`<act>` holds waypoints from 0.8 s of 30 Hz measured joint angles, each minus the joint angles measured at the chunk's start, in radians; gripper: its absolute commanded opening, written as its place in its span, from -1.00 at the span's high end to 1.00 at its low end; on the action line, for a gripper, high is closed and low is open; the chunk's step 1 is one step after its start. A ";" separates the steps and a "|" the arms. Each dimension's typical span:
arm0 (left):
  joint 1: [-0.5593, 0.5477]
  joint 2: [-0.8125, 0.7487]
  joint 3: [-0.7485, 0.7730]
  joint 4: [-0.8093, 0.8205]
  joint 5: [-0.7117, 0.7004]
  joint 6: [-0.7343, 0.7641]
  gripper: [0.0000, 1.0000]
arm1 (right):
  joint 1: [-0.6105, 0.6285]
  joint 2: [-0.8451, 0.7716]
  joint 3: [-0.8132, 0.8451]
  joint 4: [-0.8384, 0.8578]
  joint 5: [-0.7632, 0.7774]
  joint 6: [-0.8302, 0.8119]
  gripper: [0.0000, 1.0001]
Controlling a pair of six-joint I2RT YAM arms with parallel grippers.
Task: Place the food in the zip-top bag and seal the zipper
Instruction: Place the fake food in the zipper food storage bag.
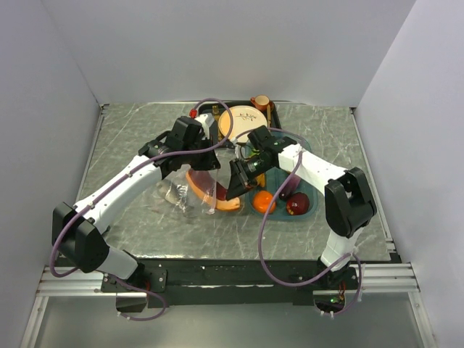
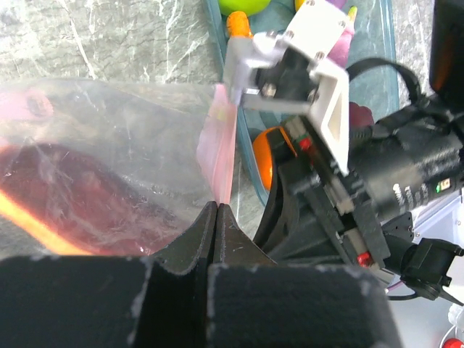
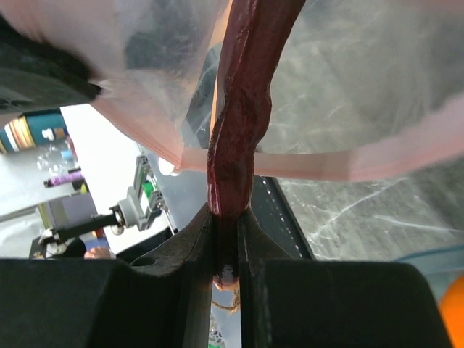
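Observation:
The clear zip-top bag (image 1: 176,193) lies crumpled at the table's middle, its mouth lifted. My left gripper (image 2: 217,206) is shut on the pink zipper (image 2: 222,141) strip, holding that edge up. My right gripper (image 3: 228,214) is shut on a dark red flat food piece (image 3: 243,109) with an orange edge, which reaches through the mouth into the bag (image 3: 348,80). In the top view this piece (image 1: 212,194) shows under the plastic, between the left gripper (image 1: 208,164) and the right gripper (image 1: 235,190). An orange (image 1: 263,201) and a red apple (image 1: 297,204) sit in the teal tray (image 1: 313,212).
At the back stands a black tray holding a cream-and-orange plate (image 1: 243,119), with a small brown cup (image 1: 259,101) beside it. In the left wrist view a green apple (image 2: 243,6) shows at the tray's far end. Grey walls enclose the marbled table on three sides.

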 measured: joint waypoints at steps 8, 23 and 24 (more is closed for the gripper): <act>0.000 0.000 0.000 -0.001 0.000 0.000 0.99 | 0.010 0.000 -0.021 0.119 0.015 0.123 0.81; 0.000 0.000 0.000 0.000 0.008 -0.001 0.99 | 0.010 -0.024 -0.053 0.278 0.224 0.275 -0.15; 0.000 0.000 0.000 0.001 0.008 -0.001 0.99 | 0.008 -0.037 -0.069 0.281 0.233 0.279 -0.15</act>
